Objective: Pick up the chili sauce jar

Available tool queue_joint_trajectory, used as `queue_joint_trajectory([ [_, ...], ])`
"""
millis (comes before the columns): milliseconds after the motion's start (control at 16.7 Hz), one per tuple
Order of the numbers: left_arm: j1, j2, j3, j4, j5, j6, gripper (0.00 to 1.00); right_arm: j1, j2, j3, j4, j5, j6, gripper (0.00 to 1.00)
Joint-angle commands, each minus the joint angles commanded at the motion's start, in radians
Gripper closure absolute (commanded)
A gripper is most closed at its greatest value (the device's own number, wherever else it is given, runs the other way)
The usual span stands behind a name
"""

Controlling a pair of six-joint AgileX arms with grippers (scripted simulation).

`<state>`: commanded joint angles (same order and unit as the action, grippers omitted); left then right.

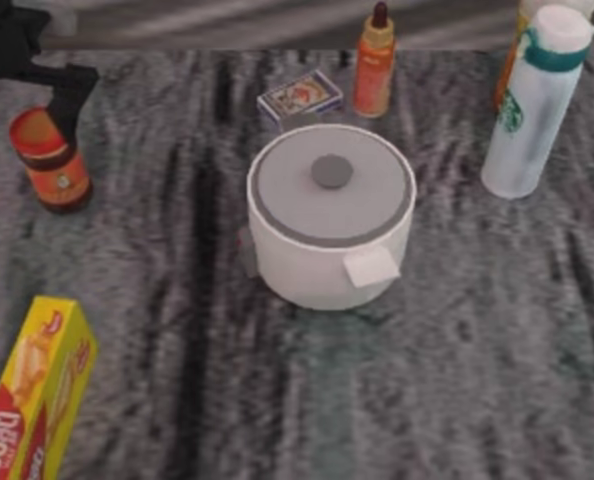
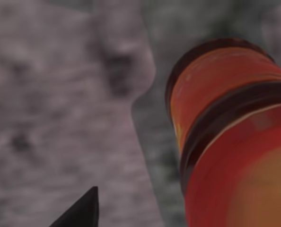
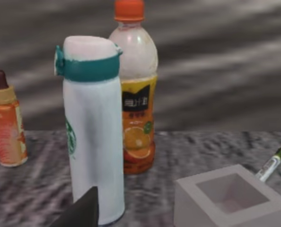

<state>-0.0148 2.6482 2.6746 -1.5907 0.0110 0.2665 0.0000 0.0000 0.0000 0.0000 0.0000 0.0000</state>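
The chili sauce jar (image 1: 52, 160) is standing upright near the left edge of the table (image 1: 477, 330), well apart from the white pot (image 1: 329, 215) in the middle, and the left pincer (image 1: 62, 85) is hanging just behind and above its red-orange lid; whether its fingers are spread or pressed together, I cannot tell. To do this step well, the pincer should be coming down squarely astride the jar's body below the lid, keeping level so the jar is not tipping. The left wrist view is showing the jar (image 2: 230, 137) close up with one dark fingertip (image 2: 81, 213) well to its side, which the top view is hiding. The right wrist view and the top view are both showing a juice bottle (image 3: 133, 94) behind the white flask (image 3: 93, 132); the right pincer is not appearing overhead
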Motion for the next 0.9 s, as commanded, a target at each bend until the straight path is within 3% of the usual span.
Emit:
queue_joint_trajectory([
  [420,-0.003,-0.061,-0.285,0.216,-0.001,-0.001,0.00,0.000,0.000,0.000,0.000,0.000,0.000,0.00],
  [780,-0.003,-0.069,-0.321,0.250,-0.001,-0.001,0.00,0.000,0.000,0.000,0.000,0.000,0.000,0.00],
  [900,-0.003,-0.069,-0.321,0.250,-0.001,-0.001,0.15,0.000,0.000,0.000,0.000,0.000,0.000,0.00],
])
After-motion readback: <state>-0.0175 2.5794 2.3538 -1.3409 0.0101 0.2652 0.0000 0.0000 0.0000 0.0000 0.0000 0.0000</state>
